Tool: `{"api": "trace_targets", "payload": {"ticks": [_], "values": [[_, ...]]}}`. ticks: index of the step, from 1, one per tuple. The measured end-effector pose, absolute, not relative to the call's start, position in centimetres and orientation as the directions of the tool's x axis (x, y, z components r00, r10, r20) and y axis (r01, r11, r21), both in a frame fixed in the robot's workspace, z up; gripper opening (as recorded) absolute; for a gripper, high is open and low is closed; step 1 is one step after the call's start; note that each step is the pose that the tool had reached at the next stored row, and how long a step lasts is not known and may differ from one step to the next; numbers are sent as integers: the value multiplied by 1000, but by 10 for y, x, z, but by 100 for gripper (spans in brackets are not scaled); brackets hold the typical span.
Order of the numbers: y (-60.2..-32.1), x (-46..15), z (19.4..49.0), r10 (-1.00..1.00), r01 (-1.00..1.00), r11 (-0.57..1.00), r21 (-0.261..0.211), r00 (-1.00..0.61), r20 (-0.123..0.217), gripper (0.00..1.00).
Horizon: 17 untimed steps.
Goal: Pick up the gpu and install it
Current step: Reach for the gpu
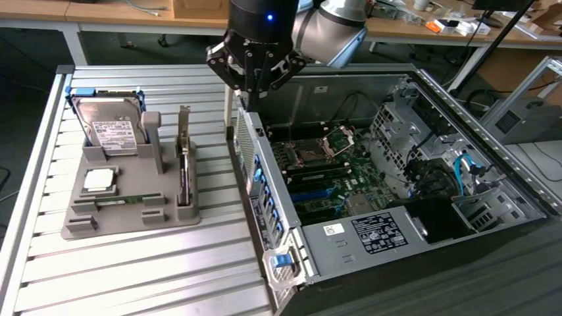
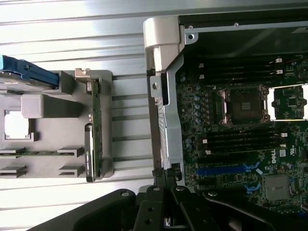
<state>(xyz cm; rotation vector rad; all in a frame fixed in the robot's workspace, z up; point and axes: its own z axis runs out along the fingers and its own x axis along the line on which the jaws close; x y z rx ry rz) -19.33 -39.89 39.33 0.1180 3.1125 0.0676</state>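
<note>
the tool (image 1: pixel 249 97), pressed together, is hovering over the case wall (image 1: pixel 255 164); the gpu (image 1: pixel 184 158) is standing in the grey holder (image 1: pixel 131 214), the wrist view revealing its board edge.

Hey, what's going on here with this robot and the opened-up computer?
The robot arm's gripper, shut and holding nothing, hangs over the rear wall of an open computer case. The gpu stands on edge in a grey holder on the table beside the case, not yet picked up. A hard drive stands in the same holder. The motherboard lies exposed inside the case.
</note>
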Motion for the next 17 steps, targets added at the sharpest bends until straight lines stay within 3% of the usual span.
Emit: {"api": "trace_targets", "payload": {"ticks": [17], "values": [[-399,-198,393,76,75,996,44,-997,-24,11]]}}
